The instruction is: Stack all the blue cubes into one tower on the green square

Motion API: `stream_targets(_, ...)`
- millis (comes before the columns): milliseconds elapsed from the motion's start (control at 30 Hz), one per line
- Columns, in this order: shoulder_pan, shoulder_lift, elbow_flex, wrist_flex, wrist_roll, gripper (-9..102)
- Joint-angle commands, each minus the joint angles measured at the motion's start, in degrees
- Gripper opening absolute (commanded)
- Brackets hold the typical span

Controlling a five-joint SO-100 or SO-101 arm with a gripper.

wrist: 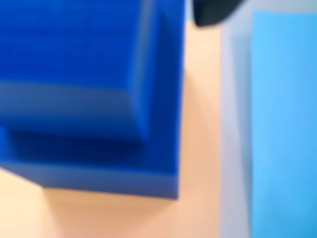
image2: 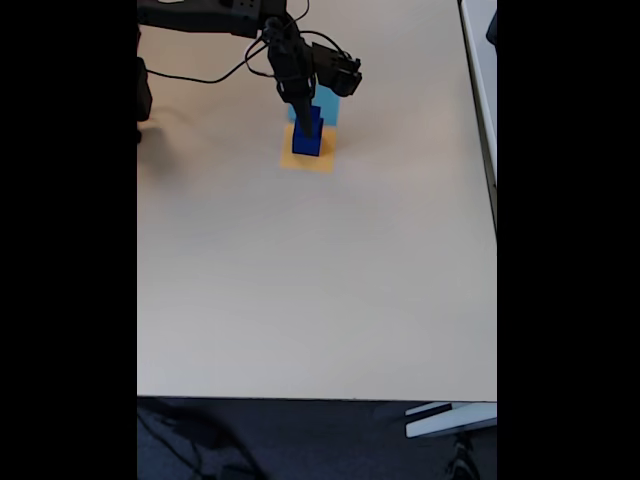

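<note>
Standing stacked on the orange square, two blue cubes.

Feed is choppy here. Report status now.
End effector down at top of blue cubes, open. Cubes stacked on orange square, not on green. Light-blue square beside it. Nothing blocking.

Prob an office or lab: big plain beige laminate table, dark carpet-ish floor below, loose black cables w/ the arm.
</note>
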Motion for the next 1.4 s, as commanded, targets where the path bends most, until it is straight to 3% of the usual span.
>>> stream_targets(0,0.53,4.48,-0.44,0.35,0.70,32)
stream_targets(333,0.53,4.31,-0.35,0.35,0.79,28)
stream_targets(1100,0.79,4.48,-1.23,1.14,0.79,6)
stream_targets(1367,-0.62,3.25,-11.07,8.17,0.62,5)
